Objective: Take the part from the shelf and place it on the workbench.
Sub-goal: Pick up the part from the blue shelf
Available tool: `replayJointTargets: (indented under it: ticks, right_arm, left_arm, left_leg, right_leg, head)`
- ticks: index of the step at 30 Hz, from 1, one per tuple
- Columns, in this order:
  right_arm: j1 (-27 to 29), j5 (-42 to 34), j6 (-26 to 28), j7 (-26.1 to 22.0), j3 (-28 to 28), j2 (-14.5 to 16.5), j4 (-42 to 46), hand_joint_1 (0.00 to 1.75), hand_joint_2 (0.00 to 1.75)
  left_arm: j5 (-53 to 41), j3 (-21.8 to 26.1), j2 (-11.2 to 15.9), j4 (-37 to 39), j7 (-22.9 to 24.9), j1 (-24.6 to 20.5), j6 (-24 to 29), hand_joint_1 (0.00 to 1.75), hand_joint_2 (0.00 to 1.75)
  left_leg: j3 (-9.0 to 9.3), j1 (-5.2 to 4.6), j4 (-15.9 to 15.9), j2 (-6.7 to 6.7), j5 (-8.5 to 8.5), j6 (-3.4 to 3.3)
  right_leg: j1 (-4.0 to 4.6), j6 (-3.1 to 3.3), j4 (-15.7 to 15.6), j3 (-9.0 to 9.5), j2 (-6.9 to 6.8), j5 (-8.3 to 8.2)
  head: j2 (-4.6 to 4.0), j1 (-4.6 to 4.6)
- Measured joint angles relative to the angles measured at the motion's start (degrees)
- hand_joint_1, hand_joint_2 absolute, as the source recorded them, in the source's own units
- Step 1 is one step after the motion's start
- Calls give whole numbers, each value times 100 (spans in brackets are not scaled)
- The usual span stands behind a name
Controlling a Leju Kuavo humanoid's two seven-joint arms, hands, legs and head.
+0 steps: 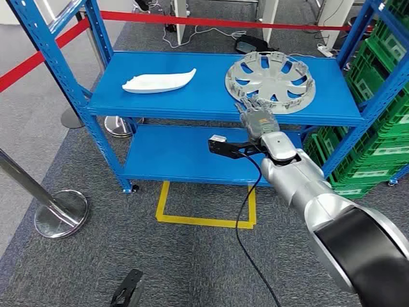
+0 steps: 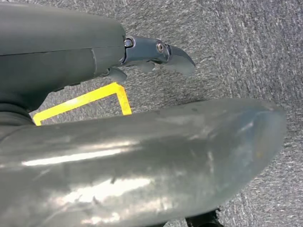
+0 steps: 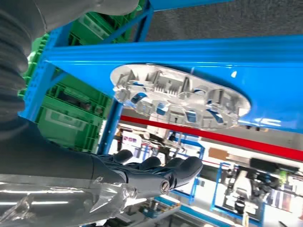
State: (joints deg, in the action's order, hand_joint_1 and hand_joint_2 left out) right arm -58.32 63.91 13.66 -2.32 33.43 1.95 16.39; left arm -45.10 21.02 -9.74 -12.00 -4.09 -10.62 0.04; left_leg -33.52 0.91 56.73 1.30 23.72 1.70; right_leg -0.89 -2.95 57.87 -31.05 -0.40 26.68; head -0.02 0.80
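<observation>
Head view: right hand (image 1: 255, 117) reaching at the front edge of the top shelf (image 1: 193, 96), fingers apart, holding nothing, just short of the hubcap (image 1: 270, 82) lying flat near the shelf's right end, presumably for an edge grasp. Left hand (image 2: 157, 52) hanging empty, fingers apart.

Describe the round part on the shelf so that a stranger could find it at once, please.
Find the blue shelf and look at its upper board. On the right half lies the hubcap, just beyond the right robot hand. It is round, silver-grey and has spokes with openings, while the white part to its left is long, narrow and solid.
</observation>
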Motion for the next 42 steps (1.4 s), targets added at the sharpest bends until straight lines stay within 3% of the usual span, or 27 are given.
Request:
replayJointTargets:
  ticks: [18, 42]
  right_arm:
    - [32, 204, -783, 485, -45, -28, -18, 0, 175]
    - [48, 308, -749, 469, -183, -89, -18, 0, 175]
  left_arm:
    - [-142, 5, 1, 0, 92, -4, -15, 0, 0]
    - [-223, 210, 1, 0, 111, 5, -10, 0, 0]
  left_leg:
    - [-3, 0, 0, -1, 0, 0]
    - [-12, 0, 1, -1, 0, 0]
  right_leg:
    - [0, 0, 0, -6, 1, 0]
    - [0, 0, -1, -9, -1, -1]
  head:
    - [0, -1]
    - [0, -1]
